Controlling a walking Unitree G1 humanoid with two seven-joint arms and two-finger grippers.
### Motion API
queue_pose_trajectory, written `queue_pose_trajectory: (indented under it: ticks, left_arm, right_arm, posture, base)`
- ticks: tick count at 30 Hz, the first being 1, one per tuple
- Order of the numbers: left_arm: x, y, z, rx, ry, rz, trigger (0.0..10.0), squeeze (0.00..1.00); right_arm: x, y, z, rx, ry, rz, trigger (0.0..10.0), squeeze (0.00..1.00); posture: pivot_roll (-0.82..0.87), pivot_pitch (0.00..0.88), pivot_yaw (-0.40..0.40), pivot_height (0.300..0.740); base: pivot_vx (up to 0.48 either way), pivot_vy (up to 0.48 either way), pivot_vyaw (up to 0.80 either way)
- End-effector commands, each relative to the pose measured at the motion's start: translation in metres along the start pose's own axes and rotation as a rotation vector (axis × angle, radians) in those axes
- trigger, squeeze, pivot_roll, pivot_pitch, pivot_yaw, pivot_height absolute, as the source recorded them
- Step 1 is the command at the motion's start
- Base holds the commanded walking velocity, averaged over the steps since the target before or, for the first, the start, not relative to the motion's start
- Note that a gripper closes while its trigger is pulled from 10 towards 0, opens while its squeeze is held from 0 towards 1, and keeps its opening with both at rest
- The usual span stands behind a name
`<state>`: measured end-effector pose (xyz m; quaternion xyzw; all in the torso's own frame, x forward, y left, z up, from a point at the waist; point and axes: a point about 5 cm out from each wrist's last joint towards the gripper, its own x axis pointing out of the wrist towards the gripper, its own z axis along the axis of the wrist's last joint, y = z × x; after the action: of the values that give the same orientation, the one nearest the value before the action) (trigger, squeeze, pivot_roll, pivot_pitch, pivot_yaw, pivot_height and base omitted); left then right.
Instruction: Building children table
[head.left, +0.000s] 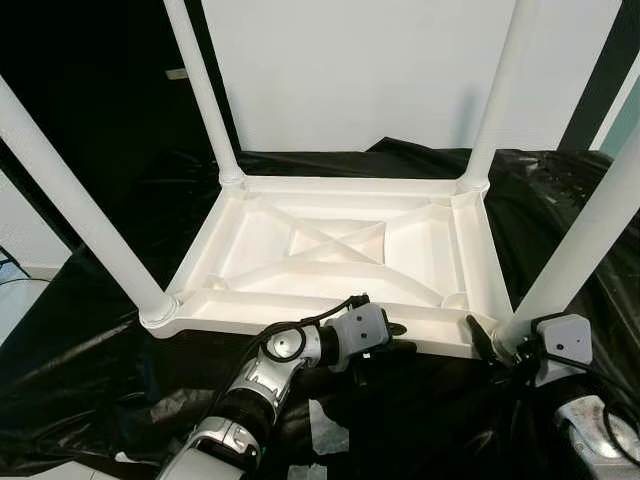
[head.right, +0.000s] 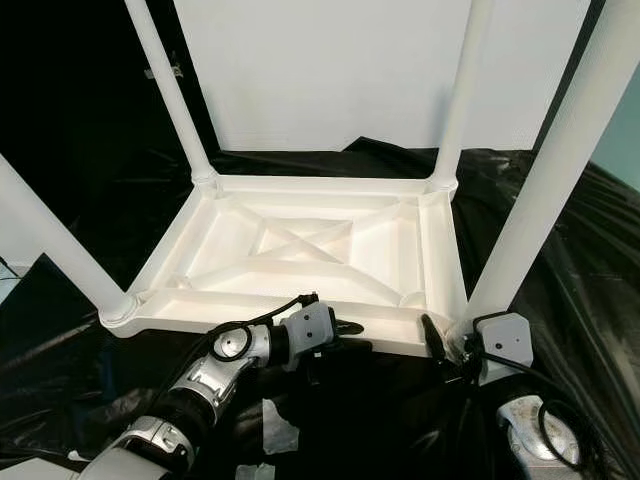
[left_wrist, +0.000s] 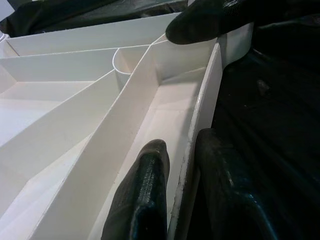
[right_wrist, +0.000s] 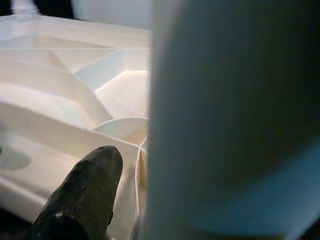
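A white plastic children's table (head.left: 330, 185) lies upside down on a black sheet, with all its legs pointing up. My left gripper (head.left: 398, 338) is at the middle of the near rim (left_wrist: 200, 115). One finger (left_wrist: 145, 190) is inside the rim wall and the other outside, shut on it. My right gripper (head.left: 505, 340) sits at the base of the near right leg (head.left: 580, 240). One black finger (right_wrist: 90, 190) stands just beside that leg with a small gap; the other finger is hidden behind the leg.
The near left leg (head.left: 70, 210) and the two far legs (head.left: 205, 95) rise steeply around the work area. Crumpled black sheet (head.left: 90, 370) covers the floor, with white scraps (head.left: 325, 425) near my body. A white wall panel (head.left: 360, 70) stands behind.
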<state>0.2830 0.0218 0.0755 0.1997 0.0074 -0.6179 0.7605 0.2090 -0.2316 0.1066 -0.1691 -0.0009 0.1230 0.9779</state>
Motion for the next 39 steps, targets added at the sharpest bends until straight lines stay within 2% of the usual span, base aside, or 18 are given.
queue_pose_trajectory:
  ticks: [1,2,8,9,10,14,16,18,21,22,25,31,35,36,37,38,39]
  left_arm:
    - [-0.004,-0.016,-0.033,-0.114,0.139,0.078,10.0,0.0]
    - [-0.004,-0.016,-0.033,-0.114,0.139,0.079,10.0,0.0]
    - [-0.006,-0.016,-0.034,-0.117,0.142,0.085,10.0,0.0]
    - [-0.006,-0.017,-0.035,-0.12,0.143,0.088,10.0,0.0]
    - [-0.006,-0.017,-0.035,-0.12,0.143,0.088,10.0,0.0]
    - [-0.006,-0.017,-0.036,-0.122,0.144,0.09,10.0,0.0]
    - [-0.006,-0.017,-0.035,-0.122,0.143,0.092,10.0,0.0]
    - [-0.005,-0.017,-0.035,-0.121,0.142,0.093,10.0,0.0]
    - [-0.005,-0.017,-0.035,-0.12,0.142,0.089,10.0,0.0]
    - [-0.005,-0.017,-0.035,-0.12,0.142,0.089,10.0,0.0]
    - [-0.005,-0.018,-0.035,-0.12,0.143,0.087,10.0,0.0]
    - [-0.005,-0.018,-0.035,-0.12,0.144,0.087,10.0,0.0]
    - [-0.006,-0.017,-0.036,-0.12,0.146,0.087,10.0,0.0]
    - [-0.005,-0.017,-0.036,-0.119,0.146,0.087,10.0,0.0]
    - [-0.005,-0.017,-0.036,-0.119,0.146,0.088,10.0,0.0]
    - [-0.005,-0.017,-0.036,-0.119,0.146,0.088,10.0,0.0]
    - [-0.005,-0.017,-0.035,-0.12,0.145,0.088,10.0,0.0]
  right_arm:
    - [-0.005,0.001,-0.013,0.03,0.068,0.041,10.0,0.0]
    - [-0.005,0.001,-0.014,0.033,0.067,0.056,0.0,0.0]
    - [-0.006,0.002,-0.016,0.064,0.064,0.089,0.0,0.0]
    - [-0.006,0.003,-0.017,0.105,0.065,0.06,0.0,0.0]
    - [-0.006,0.003,-0.017,0.105,0.065,0.06,0.0,0.0]
    - [-0.004,0.009,-0.018,0.175,0.056,-0.045,0.0,0.0]
    - [-0.003,0.014,-0.019,0.204,0.062,-0.137,0.0,0.0]
    - [-0.003,0.016,-0.02,0.213,0.066,-0.173,0.0,0.0]
    - [-0.006,0.022,-0.024,0.211,0.097,-0.347,0.0,0.0]
    - [-0.006,0.022,-0.024,0.211,0.097,-0.347,0.0,0.0]
    - [-0.007,0.027,-0.028,0.258,0.106,-0.462,0.0,0.0]
    - [-0.005,0.033,-0.029,0.281,0.108,-0.5,0.0,0.0]
    - [-0.002,0.03,-0.028,0.265,0.11,-0.492,0.0,0.0]
    - [0.001,0.028,-0.027,0.252,0.107,-0.476,3.9,0.0]
    - [0.002,0.026,-0.027,0.244,0.105,-0.464,9.2,0.08]
    - [0.002,0.026,-0.027,0.244,0.105,-0.464,9.2,0.08]
    - [0.004,0.025,-0.025,0.26,0.095,-0.453,10.0,1.0]
  posture:
    - [-0.07,0.0,0.058,0.74]
    - [-0.07,0.0,0.056,0.74]
    - [-0.06,0.0,0.051,0.74]
    - [-0.06,0.0,0.048,0.74]
    - [-0.06,0.0,0.048,0.74]
    - [-0.06,0.0,0.042,0.74]
    - [-0.06,0.0,0.04,0.74]
    - [-0.06,0.0,0.04,0.74]
    - [-0.06,0.0,0.043,0.74]
    - [-0.06,0.0,0.043,0.74]
    - [-0.06,0.0,0.042,0.74]
    - [-0.06,0.0,0.049,0.74]
    - [-0.06,0.0,0.047,0.74]
    - [-0.06,0.0,0.046,0.74]
    - [-0.06,0.0,0.045,0.74]
    - [-0.06,0.0,0.045,0.74]
    - [-0.06,0.0,0.042,0.74]
  base:
    - [0.0,0.0,0.0]
    - [0.0,0.0,0.0]
    - [0.0,0.0,0.0]
    - [0.0,0.0,0.0]
    - [0.0,0.0,0.0]
    - [0.0,0.0,0.0]
    - [0.0,0.0,0.0]
    - [0.0,0.0,0.0]
    - [0.0,0.0,0.0]
    - [0.0,0.0,0.0]
    - [0.0,0.0,0.0]
    - [0.0,0.0,0.0]
    - [0.0,0.0,0.0]
    - [0.0,0.0,0.0]
    - [0.0,0.0,0.0]
    - [0.0,0.0,0.0]
    - [0.0,0.0,0.0]
